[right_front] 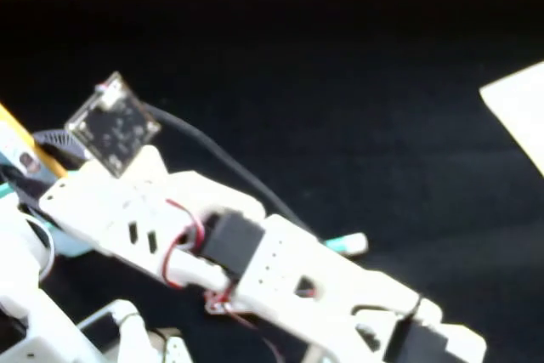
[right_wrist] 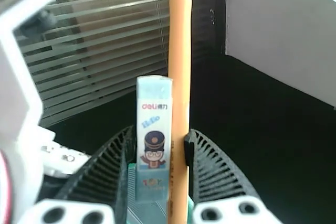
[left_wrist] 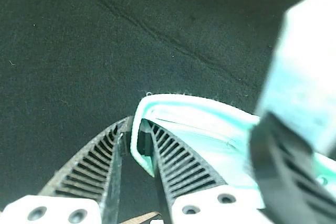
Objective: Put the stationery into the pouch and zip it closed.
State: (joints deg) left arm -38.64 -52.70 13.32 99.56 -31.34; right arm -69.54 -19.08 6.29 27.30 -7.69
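Observation:
My right gripper (right_wrist: pixel 157 136) is shut on a light blue eraser (right_wrist: pixel 154 145) with a cartoon print and an orange pencil (right_wrist: pixel 180 77), both upright between its fingers. In the high view that arm crosses the table to the far left, where the pencil (right_front: pixel 21 135) sticks out at the edge. My left gripper (left_wrist: pixel 137 128) is shut on the rim of the teal pouch (left_wrist: pixel 210 129), pinching its open edge. A strip of the pouch (right_front: pixel 72 244) shows under the right arm. A teal and white item (right_front: pixel 346 245) lies on the black mat, partly hidden by that arm.
A black mat (right_front: pixel 323 82) covers the table. A white sheet (right_front: pixel 520 108) lies at the right edge. The right arm's white body (right_front: pixel 280 269) spans the lower half of the high view. A blurred teal and black shape (left_wrist: pixel 299 103) hangs close over the pouch.

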